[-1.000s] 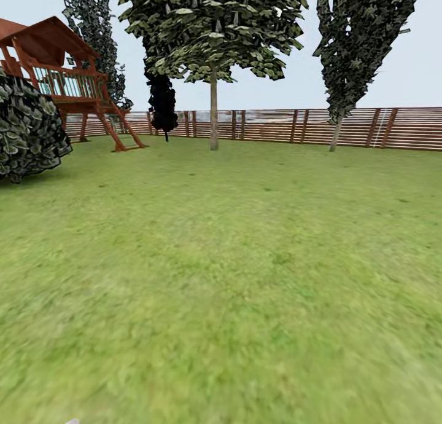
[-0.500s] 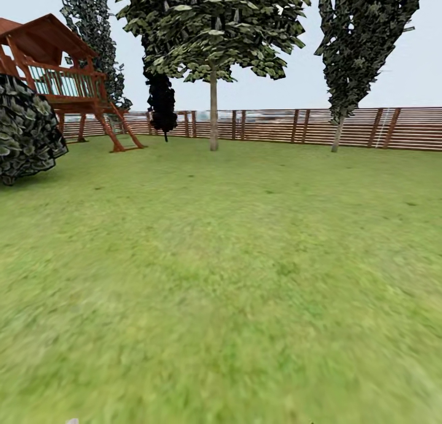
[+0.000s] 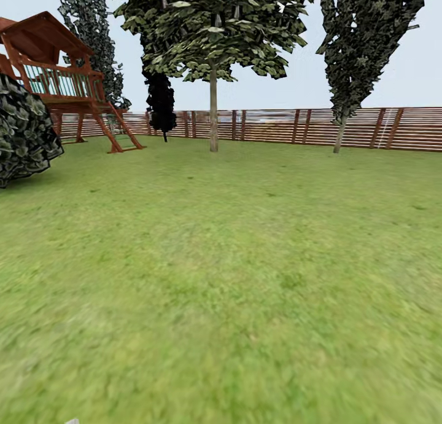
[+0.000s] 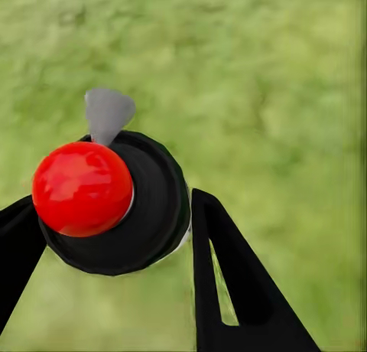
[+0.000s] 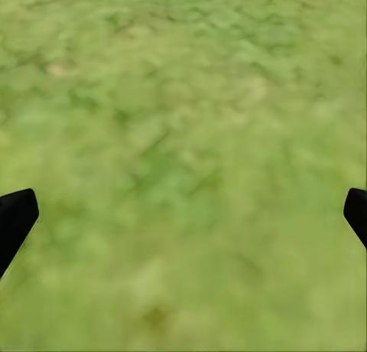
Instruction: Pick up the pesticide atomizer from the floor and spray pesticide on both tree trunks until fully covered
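Already the left pincer (image 4: 115, 237) is clenched on the black, red-knobbed pesticide atomizer (image 4: 115, 203) at lower left of its wrist view, a rigid, likely light bottle best held round its body, while the right pincer (image 5: 183, 214) hangs released over grass.

Head camera faces forward across the lawn (image 3: 233, 258), level enough to take in the far fence (image 3: 276, 126) and sky. Both wrist cameras point straight down at grass (image 5: 183, 138) from close above, each framed by black end effector fingers (image 4: 229, 275). All three share lawn.
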